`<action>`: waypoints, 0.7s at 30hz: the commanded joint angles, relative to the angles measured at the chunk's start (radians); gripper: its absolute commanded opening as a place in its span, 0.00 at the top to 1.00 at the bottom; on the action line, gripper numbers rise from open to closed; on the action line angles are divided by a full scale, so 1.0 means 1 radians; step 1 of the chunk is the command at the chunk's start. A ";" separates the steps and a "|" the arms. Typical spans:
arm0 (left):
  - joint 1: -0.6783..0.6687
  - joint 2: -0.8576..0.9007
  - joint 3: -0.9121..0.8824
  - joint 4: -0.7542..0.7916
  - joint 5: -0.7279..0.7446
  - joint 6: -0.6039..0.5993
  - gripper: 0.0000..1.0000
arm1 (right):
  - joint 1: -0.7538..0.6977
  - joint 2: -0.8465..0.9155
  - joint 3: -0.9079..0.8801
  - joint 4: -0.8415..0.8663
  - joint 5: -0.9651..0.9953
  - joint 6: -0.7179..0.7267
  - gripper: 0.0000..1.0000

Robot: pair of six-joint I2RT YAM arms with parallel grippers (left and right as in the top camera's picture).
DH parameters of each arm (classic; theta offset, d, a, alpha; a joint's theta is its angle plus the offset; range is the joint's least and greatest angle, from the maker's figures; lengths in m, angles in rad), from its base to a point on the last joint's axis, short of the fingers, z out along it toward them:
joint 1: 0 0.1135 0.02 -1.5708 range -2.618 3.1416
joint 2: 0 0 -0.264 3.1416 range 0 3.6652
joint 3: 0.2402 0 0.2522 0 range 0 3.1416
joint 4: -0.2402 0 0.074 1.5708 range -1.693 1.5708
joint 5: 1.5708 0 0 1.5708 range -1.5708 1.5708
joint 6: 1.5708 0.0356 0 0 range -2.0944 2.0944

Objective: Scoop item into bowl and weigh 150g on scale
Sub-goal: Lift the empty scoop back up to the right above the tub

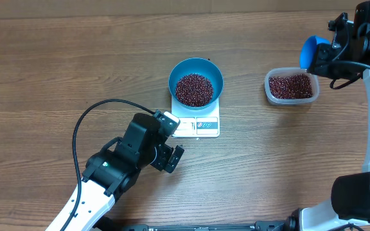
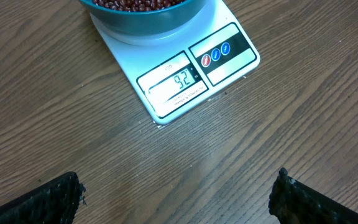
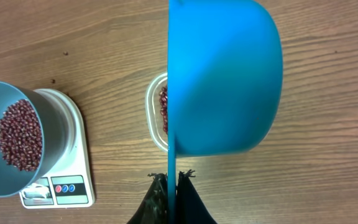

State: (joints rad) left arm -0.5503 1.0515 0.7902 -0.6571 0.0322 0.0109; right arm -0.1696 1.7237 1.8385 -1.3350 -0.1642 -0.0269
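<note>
overhead, you have bare wood all round the scale [image 1: 201, 126]; the bowl [image 1: 196, 62] of beans [image 1: 194, 89] sits on it, just beyond your wide-open left claw [image 1: 173, 140]. left wrist: clear table between the fingertips and the scale's front edge. right wrist: your right claw [image 3: 173, 183] is pinched on the blue scoop [image 3: 225, 81], which hides most of the tub [image 3: 149, 112].

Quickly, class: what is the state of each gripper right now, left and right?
Left gripper: open, holding nothing.
Right gripper: closed on the handle of the blue scoop.
</note>
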 commanded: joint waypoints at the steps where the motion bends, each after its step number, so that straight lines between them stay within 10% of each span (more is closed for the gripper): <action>1: -0.005 0.007 -0.002 0.002 -0.007 0.012 0.00 | -0.003 0.013 0.022 -0.001 0.029 -0.008 0.96; 21: -0.005 0.007 -0.002 0.002 -0.006 0.012 0.00 | -0.003 0.057 -0.013 0.000 0.034 -0.066 0.96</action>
State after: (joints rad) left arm -0.5503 1.0515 0.7902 -0.6575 0.0322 0.0109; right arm -0.1696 1.7817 1.8381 -1.3384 -0.1406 -0.0532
